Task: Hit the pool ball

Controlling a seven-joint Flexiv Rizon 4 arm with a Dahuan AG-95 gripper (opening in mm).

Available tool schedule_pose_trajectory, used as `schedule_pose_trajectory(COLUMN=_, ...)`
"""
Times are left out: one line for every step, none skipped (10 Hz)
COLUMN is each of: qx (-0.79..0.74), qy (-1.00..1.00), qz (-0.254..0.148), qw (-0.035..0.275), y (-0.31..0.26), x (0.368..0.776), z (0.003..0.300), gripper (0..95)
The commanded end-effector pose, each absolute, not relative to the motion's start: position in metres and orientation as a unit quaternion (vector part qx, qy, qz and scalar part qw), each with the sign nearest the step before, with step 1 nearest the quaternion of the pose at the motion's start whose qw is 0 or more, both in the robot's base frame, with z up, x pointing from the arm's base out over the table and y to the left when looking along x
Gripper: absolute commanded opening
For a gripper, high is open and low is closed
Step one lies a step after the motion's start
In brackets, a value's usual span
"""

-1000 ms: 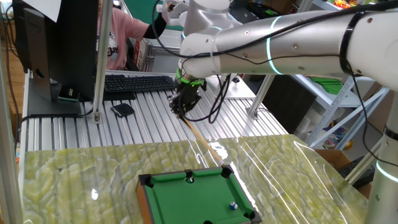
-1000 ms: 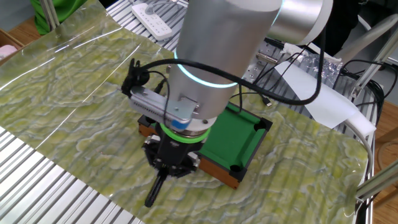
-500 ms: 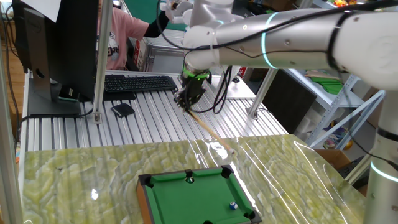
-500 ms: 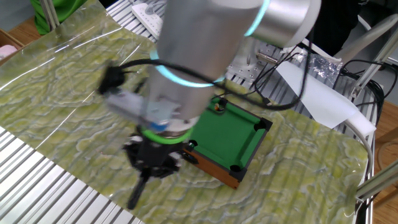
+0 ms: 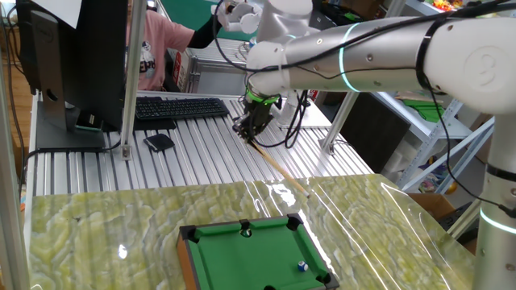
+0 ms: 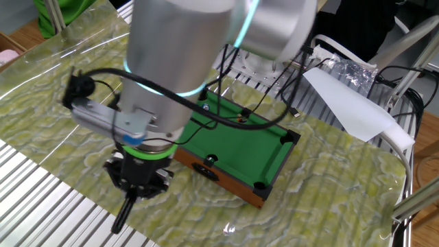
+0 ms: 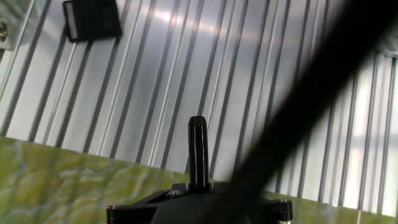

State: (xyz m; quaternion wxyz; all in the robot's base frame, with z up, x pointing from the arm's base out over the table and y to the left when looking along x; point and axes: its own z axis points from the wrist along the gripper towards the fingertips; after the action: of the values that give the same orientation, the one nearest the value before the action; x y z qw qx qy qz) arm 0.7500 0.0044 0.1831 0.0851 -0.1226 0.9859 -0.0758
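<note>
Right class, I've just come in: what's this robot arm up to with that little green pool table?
The gripper is shut on a thin cue stick, held out over the ribbed metal surface beyond the mini pool table. The cue slants down toward the table but has not reached it. The small blue-and-white pool ball sits untouched on the green felt near one corner. A darker ball rests by the far rail. So the shot has not been played.

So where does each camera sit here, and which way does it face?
One fixed view: in front of the table, facing the arm; gripper holds the cue beyond the mini pool table.
Other fixed view: high behind the arm, looking down; its forearm fills the frame.
Hand view: looks down at the ribbed metal surface.
Both fixed views share the mini pool table.
</note>
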Motion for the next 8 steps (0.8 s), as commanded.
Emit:
schedule_pose_trajectory(qx=-0.117, qy=0.987, qz=-0.075, qw=0.085, y=-0.001, x=0.755, z=0.184, gripper=0.0)
schedule_pose_trajectory(qx=-0.114, qy=0.987, qz=-0.075, qw=0.085, y=-0.004, x=0.756, z=0.184, gripper=0.0)
schedule_pose_trajectory(qx=-0.115, qy=0.987, qz=-0.073, qw=0.086, y=-0.008, x=0.758, z=0.185, gripper=0.0)
schedule_pose_trajectory(qx=-0.114, qy=0.987, qz=-0.073, qw=0.086, y=-0.011, x=0.760, z=0.185, gripper=0.0)
schedule_pose_trajectory(qx=-0.114, qy=0.987, qz=-0.072, qw=0.087, y=-0.015, x=0.761, z=0.185, gripper=0.0)
schedule_pose_trajectory(qx=-0.111, qy=0.987, qz=-0.070, qw=0.090, y=-0.019, x=0.763, z=0.183, gripper=0.0)
schedule_pose_trajectory(qx=-0.111, qy=0.987, qz=-0.070, qw=0.091, y=-0.022, x=0.765, z=0.180, gripper=0.0)
schedule_pose_trajectory(qx=-0.111, qy=0.987, qz=-0.070, qw=0.091, y=-0.025, x=0.766, z=0.178, gripper=0.0)
